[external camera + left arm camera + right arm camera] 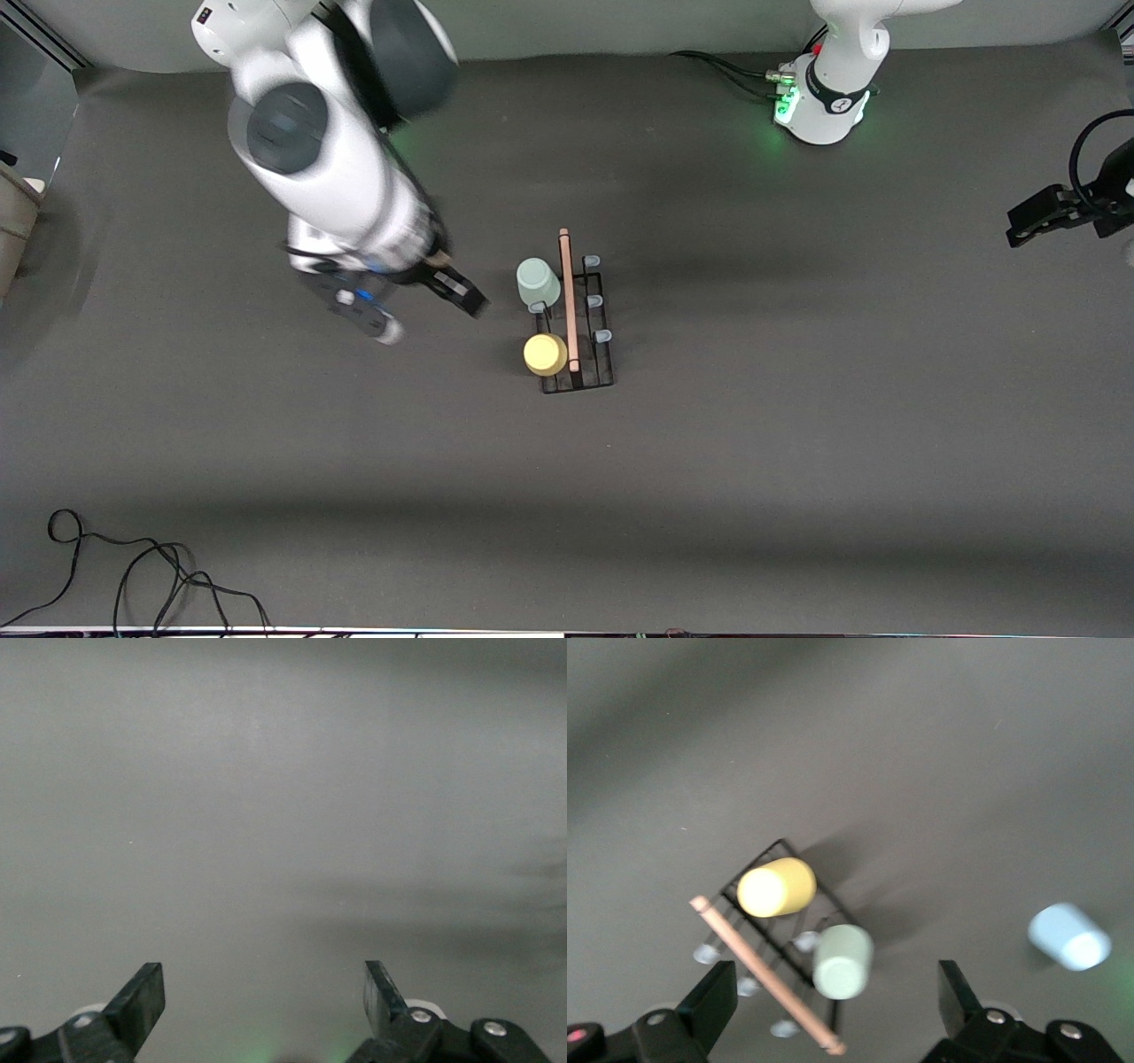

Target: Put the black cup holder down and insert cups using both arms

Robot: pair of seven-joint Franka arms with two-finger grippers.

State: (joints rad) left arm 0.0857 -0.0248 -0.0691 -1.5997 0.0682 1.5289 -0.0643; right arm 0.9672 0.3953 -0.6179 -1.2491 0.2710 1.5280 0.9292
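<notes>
The black cup holder (578,326) stands mid-table with its wooden rod handle (567,297) on top. A pale green cup (538,282) and a yellow cup (545,354) sit upturned on pegs on the side toward the right arm; the other pegs are bare. My right gripper (434,294) is open and empty, in the air beside the holder. In the right wrist view the holder (775,930), the yellow cup (775,887), the green cup (842,960) and a light blue cup (1069,937) on the table show past the right gripper (831,999). The blue cup is hidden in the front view. My left gripper (1036,217) waits open at its end of the table (261,992).
Black cables (142,571) lie at the table's near edge toward the right arm's end. More cables (731,71) run to the left arm's green-lit base (824,102). A beige object (13,221) sits past the table edge at the right arm's end.
</notes>
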